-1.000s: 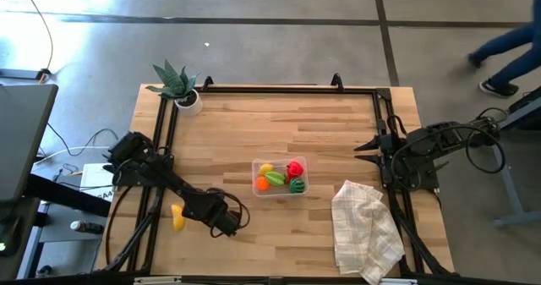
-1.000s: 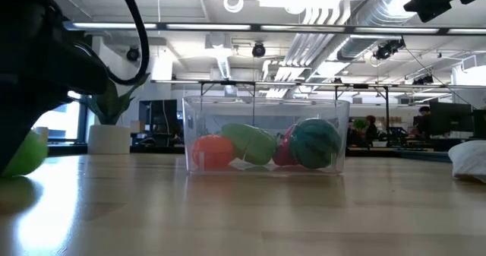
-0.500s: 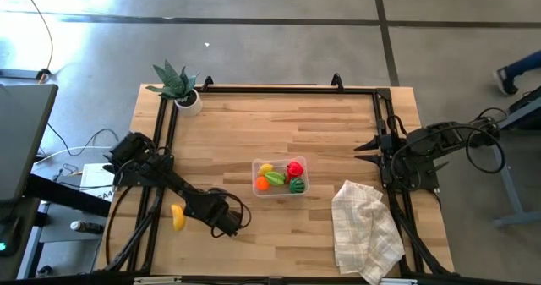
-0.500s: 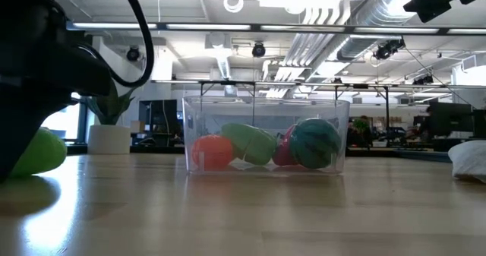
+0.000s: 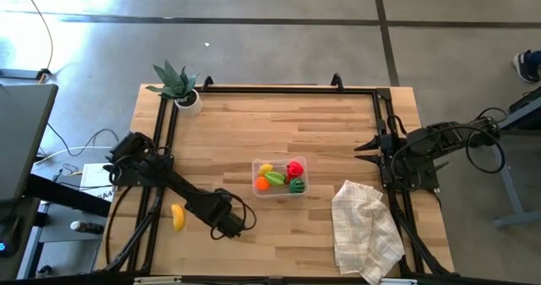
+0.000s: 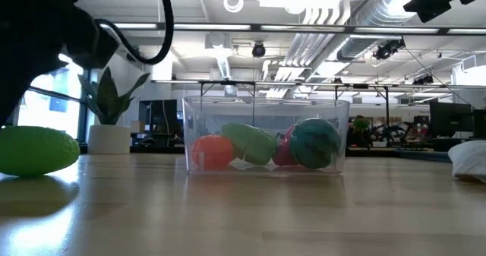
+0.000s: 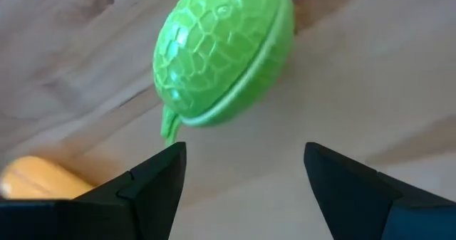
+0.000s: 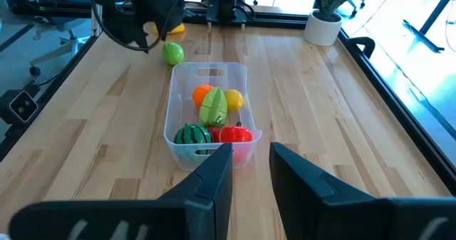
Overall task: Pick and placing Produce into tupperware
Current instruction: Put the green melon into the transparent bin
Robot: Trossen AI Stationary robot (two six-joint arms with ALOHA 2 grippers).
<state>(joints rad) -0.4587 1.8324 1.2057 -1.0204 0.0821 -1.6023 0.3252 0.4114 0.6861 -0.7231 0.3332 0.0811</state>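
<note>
Left claw (image 7: 242, 170): open, hovering just short of green toy fruit (image 7: 222, 53) lying on tabletop (image 7: 385, 69).
Right claw (image 8: 251, 170): nearly closed, empty.

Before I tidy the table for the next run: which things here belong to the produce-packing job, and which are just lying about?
Part of the job:
- tupperware, holding orange, lemon, green piece, watermelon, red pepper
- loose green fruit ahead of the open left gripper
- banana on the table

Just lying about:
- potted plant
- checked cloth
</note>
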